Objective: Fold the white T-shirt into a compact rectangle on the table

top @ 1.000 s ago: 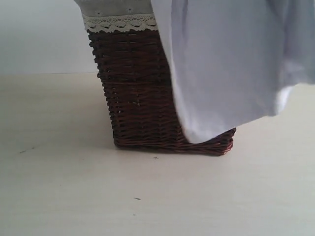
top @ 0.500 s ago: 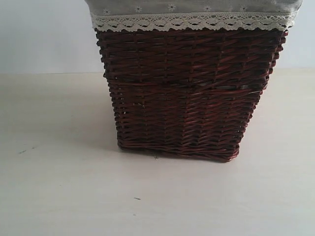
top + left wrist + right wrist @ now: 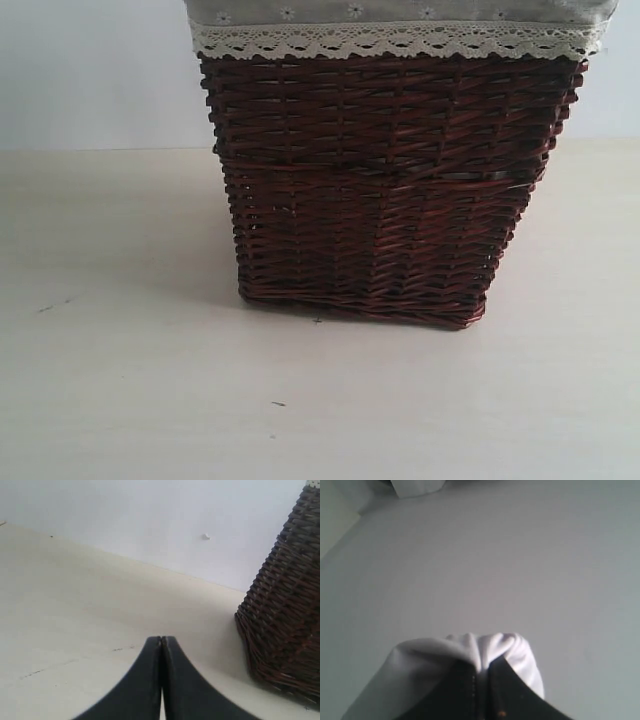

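Observation:
In the right wrist view my right gripper is shut on a bunched fold of the white T-shirt, which bulges over both dark fingers against a plain pale background. The exterior view shows no part of the shirt and neither gripper. My left gripper is shut with nothing between its black fingers; it hangs low over the pale beige table, a short way from the basket's lower corner.
A dark wicker basket with a grey lace-trimmed lining stands on the table at the middle of the exterior view; its wall also shows in the left wrist view. A pale wall rises behind the table.
One second ago the white T-shirt hung in front of the basket's right side; it has since gone up and out of the exterior view. The basket has shifted slightly.

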`<state>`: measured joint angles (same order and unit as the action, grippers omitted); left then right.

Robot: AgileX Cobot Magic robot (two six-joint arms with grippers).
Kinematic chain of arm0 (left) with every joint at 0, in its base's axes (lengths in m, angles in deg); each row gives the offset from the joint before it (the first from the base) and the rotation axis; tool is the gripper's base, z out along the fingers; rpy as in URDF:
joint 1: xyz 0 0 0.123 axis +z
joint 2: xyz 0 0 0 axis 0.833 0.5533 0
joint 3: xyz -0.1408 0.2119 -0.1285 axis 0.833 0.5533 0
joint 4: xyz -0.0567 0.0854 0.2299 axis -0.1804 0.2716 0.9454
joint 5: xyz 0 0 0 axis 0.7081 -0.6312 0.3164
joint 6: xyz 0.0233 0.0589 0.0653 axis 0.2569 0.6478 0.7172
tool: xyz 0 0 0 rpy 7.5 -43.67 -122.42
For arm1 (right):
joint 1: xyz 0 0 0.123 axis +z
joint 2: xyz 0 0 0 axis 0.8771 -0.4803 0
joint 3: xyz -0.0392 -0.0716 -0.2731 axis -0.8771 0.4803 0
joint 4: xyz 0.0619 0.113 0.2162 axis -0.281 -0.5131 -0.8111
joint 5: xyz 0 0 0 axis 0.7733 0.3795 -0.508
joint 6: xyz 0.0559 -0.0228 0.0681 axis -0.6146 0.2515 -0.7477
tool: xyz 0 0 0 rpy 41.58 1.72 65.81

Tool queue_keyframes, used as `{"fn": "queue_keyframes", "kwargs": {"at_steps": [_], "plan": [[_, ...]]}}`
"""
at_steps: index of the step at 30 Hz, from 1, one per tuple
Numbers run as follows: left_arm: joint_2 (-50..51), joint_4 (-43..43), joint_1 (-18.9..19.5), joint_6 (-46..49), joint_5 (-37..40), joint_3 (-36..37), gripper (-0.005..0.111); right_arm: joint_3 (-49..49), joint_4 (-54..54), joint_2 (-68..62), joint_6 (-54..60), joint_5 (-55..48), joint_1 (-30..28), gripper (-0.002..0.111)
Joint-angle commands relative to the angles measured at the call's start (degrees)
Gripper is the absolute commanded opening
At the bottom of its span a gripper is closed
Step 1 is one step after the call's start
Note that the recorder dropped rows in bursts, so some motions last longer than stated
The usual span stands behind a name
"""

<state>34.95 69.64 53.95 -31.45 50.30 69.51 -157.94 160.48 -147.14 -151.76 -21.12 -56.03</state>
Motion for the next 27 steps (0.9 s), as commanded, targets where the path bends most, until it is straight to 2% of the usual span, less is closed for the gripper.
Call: {"fn": "queue_keyframes", "kwargs": {"at_steps": [1,8,21,27], "plan": [[-0.37,-0.52,0.04,0.0,0.03,-0.06,0.0,-1.11,-0.27,0.02,-3.99,4.54,0.03,0.0],[-0.37,-0.52,0.04,0.0,0.03,-0.06,0.0,1.04,-0.27,-0.98,-7.53,21.51,0.03,0.0],[-0.37,-0.52,0.04,0.0,0.03,-0.06,0.0,21.51,-0.27,-1.47,-6.08,22.5,0.03,0.0],[-0.37,-0.52,0.04,0.0,0.03,-0.06,0.0,32.88,-0.27,-1.47,-7.06,36.48,0.03,0.0]]}}
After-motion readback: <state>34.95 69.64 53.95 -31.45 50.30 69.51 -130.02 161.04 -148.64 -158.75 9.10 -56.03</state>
